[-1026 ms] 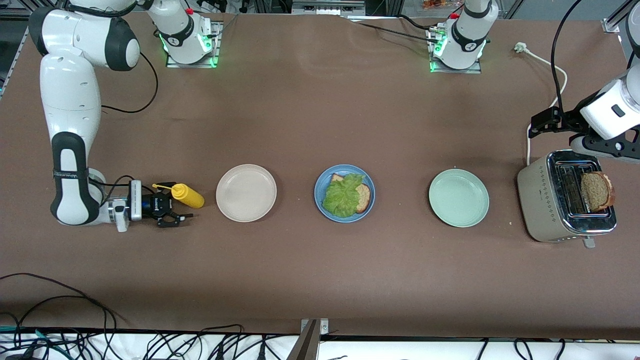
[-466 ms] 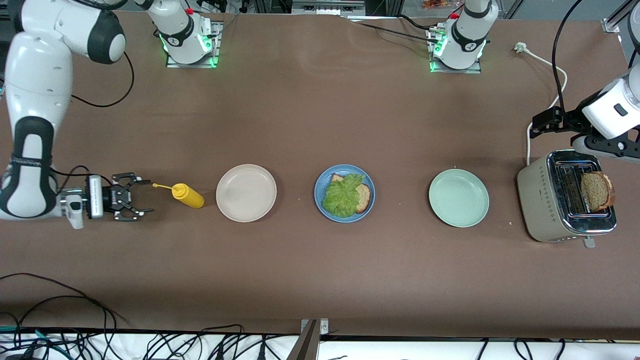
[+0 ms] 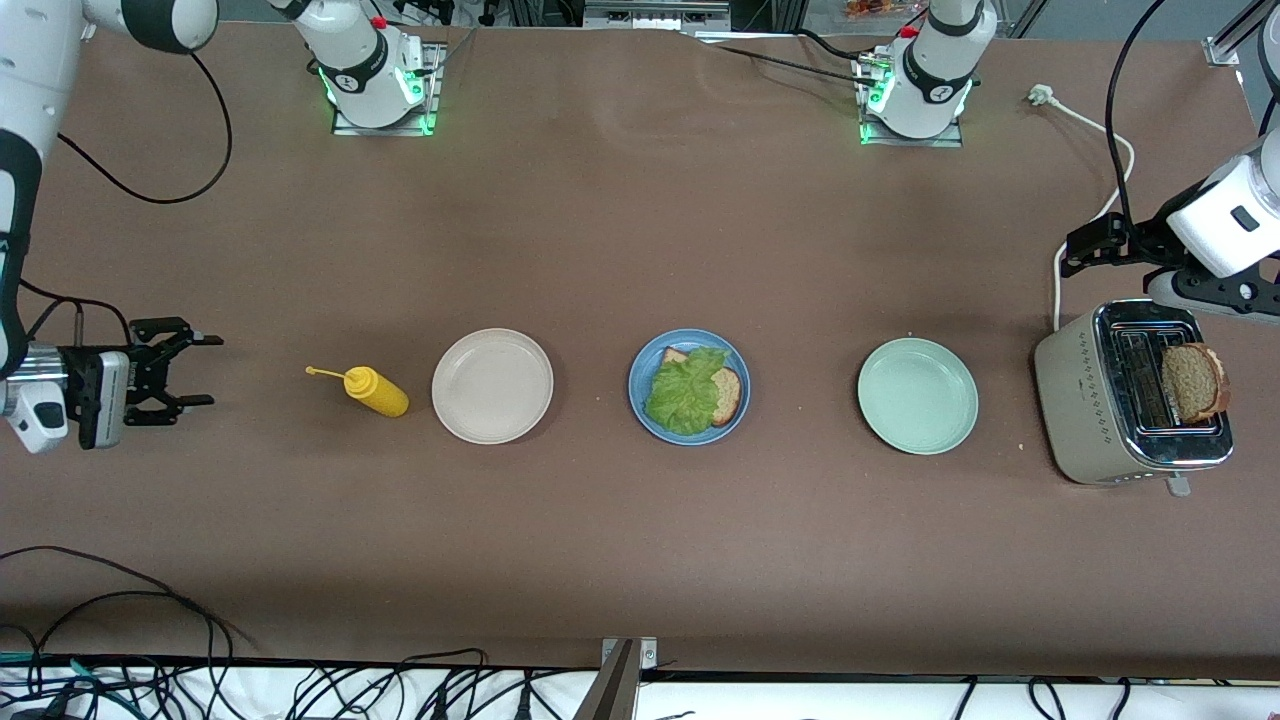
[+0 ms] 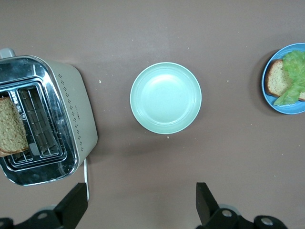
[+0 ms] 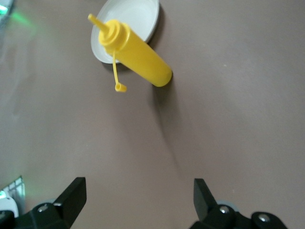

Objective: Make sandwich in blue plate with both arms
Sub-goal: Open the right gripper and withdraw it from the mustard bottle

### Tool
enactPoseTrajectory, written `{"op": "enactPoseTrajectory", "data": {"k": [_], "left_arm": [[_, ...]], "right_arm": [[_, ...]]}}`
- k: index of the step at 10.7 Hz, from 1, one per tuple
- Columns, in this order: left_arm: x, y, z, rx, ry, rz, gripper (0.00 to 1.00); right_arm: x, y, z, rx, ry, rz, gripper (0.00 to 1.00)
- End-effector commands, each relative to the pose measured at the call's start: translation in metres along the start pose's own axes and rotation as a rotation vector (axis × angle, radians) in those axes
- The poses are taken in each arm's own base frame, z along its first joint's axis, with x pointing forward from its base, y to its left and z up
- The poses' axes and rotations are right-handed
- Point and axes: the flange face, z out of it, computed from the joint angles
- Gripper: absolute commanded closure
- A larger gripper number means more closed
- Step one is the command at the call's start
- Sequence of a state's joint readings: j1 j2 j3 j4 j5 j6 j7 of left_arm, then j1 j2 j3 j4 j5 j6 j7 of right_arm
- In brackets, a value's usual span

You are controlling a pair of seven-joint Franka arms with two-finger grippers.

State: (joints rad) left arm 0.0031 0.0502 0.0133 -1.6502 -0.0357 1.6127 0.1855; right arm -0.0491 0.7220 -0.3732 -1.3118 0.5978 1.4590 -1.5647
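On the table [image 3: 600, 250] I see my right gripper [image 3: 185, 370] has let go of the yellow squeeze bottle [image 3: 375, 391] and backed off toward the right arm's end, its jaws spread wide and empty, the bottle left standing beside the beige plate [image 3: 492, 385]. My left gripper [image 4: 140, 202] hangs over the toaster [image 3: 1125, 400], jaws fully apart and holding nothing. The blue plate [image 3: 689, 386] in mid-table holds one bread slice [image 3: 728, 395] under lettuce [image 3: 685, 390], so I judge the second slice [image 3: 1193, 382] in the toaster comes next.
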Motion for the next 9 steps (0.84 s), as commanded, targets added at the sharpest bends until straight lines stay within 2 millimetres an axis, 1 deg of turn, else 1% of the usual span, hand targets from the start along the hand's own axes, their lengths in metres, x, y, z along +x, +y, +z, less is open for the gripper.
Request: {"op": "enactPoseTrajectory", "data": {"k": [1, 3, 5, 7, 8, 9], "left_arm": [[0.003, -0.002, -0.004, 0.003, 0.005, 0.008, 0.0], [0.004, -0.002, -0.002, 0.002, 0.002, 0.008, 0.0], [0.004, -0.002, -0.002, 0.002, 0.001, 0.008, 0.0], [0.004, -0.002, -0.002, 0.002, 0.002, 0.008, 0.0], [0.004, -0.003, -0.002, 0.002, 0.002, 0.006, 0.0], [0.004, -0.002, -0.002, 0.002, 0.001, 0.008, 0.0]], "right_arm": [[0.037, -0.047, -0.034, -0.104, -0.138, 0.302, 0.0], [0.066, -0.078, -0.057, -0.199, -0.199, 0.476, 0.0], [0.102, -0.116, -0.07, -0.285, -0.208, 0.627, 0.0], [0.134, -0.155, -0.072, -0.345, -0.195, 0.737, 0.0], [0.145, -0.176, -0.069, -0.397, -0.198, 0.775, 0.0], [0.149, -0.194, -0.068, -0.448, -0.197, 0.799, 0.0]]}}
